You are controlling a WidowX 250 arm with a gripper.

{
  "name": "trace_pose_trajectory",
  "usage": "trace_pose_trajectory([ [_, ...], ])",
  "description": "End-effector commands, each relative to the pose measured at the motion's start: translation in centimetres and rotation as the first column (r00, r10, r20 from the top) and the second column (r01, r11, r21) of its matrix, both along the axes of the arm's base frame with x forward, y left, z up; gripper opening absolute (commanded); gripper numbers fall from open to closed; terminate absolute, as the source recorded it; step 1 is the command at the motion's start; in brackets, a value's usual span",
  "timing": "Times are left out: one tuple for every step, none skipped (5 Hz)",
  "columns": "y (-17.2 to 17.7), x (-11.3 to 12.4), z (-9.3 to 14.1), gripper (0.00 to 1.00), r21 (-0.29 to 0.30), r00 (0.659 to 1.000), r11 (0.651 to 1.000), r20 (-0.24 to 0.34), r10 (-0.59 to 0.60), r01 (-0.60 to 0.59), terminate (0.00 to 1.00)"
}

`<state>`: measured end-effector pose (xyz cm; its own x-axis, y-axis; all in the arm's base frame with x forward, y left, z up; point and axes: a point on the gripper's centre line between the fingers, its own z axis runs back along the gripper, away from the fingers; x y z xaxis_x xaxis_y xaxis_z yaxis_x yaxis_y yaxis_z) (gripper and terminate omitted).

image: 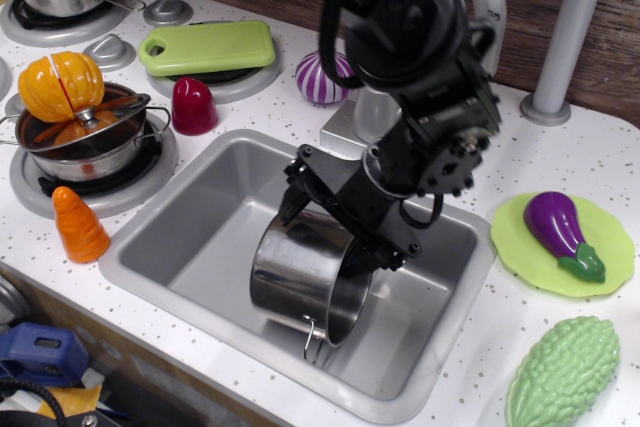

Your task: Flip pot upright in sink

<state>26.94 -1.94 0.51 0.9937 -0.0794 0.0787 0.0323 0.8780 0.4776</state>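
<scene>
Shiny steel pot (305, 282) tilted in sink (190, 217)

Green cutting board (207, 46), red pepper (193, 105), orange carrot (79, 224), purple eggplant (561, 231) on green plate (528, 247)

One high, near view facing the sink (190, 267)
</scene>
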Motion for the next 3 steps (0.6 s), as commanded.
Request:
trace_pose_trajectory([
  [0.4,0.1,-0.5,1.00,0.116,0.999,0.992,0.016,-0.048,0.046,0.00],
  [0.8,0.1,-1.1,1.00,0.150,0.998,0.988,0.038,-0.051,0.045,0.00],
  [1.7,0.2,-1.2,0.00,0.059,0.998,0.997,0.040,-0.048,0.045,0.00],
])
